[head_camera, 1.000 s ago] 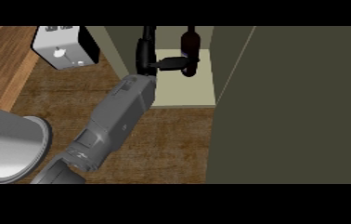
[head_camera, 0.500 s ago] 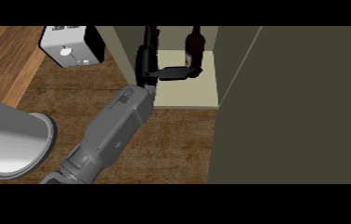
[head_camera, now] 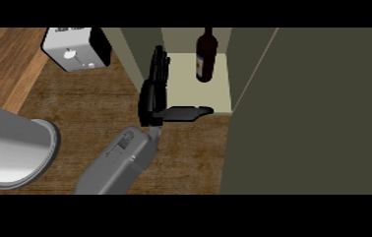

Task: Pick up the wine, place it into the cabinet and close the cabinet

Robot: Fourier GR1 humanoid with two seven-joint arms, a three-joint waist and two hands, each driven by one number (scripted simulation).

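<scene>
The dark wine bottle (head_camera: 205, 59) stands upright on the pale shelf inside the open cabinet (head_camera: 220, 94), near its back. My left hand (head_camera: 153, 99) is just in front of the cabinet's left wall, below and left of the bottle and apart from it. Its fingers point straight away from me and the thumb sticks out to the right, holding nothing. The cabinet door (head_camera: 305, 113) stands open as a tall dark green panel on the right. My right hand does not show.
A silver toaster (head_camera: 76, 49) sits on the wooden counter (head_camera: 80, 98) at the back left. A large round grey vessel (head_camera: 22, 152) lies at the left edge. The open door covers the whole right side of the view.
My left hand let go of the bottle and pulled back toward me, out of the cabinet. The bottle stays upright on the shelf.
</scene>
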